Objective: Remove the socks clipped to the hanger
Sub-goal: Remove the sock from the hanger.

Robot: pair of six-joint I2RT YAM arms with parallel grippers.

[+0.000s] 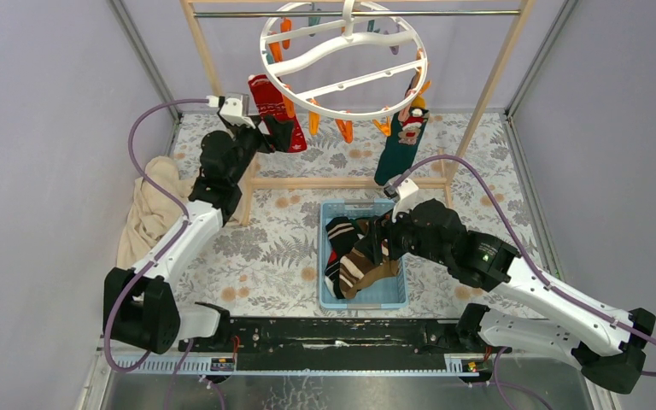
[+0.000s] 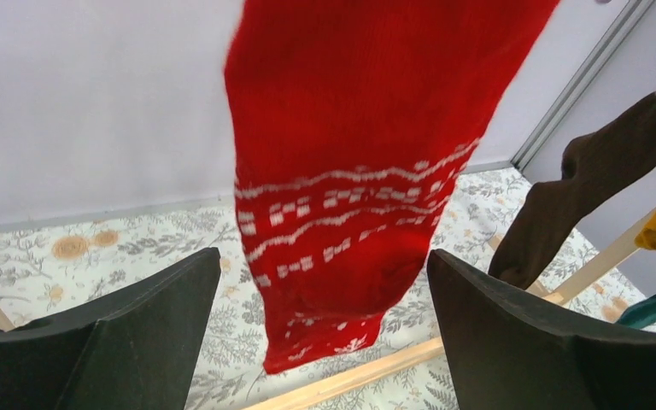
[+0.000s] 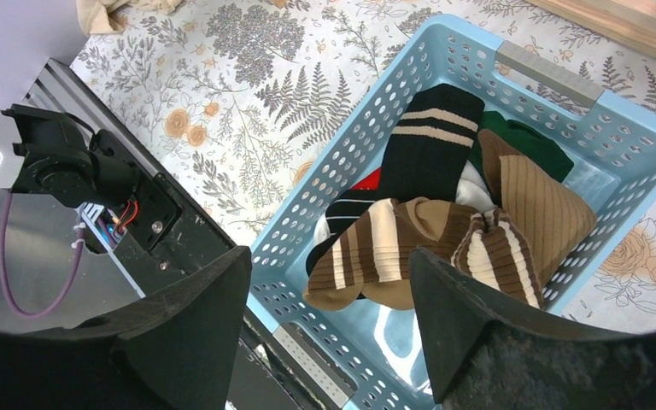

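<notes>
Currently left gripper (image 2: 323,282) has its jaws spread wide around the red sock's (image 2: 350,171) toe, little room either side; its clip is cut off above the wrist view. The sock hangs at the hanger's (image 1: 354,83) left edge, near the rack post (image 1: 205,51). Right gripper (image 3: 329,290) over the basket (image 3: 333,184) of socks (image 3: 427,154), jaws spread, pinching nothing.

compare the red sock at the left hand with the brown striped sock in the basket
The red sock hangs down from the hanger; the brown striped sock lies crumpled in the basket. The red sock has white patterned bands, the brown sock plain cream stripes. The red sock sits inside the open left hand; the brown sock lies below the right hand. Neither is gripped.
</notes>
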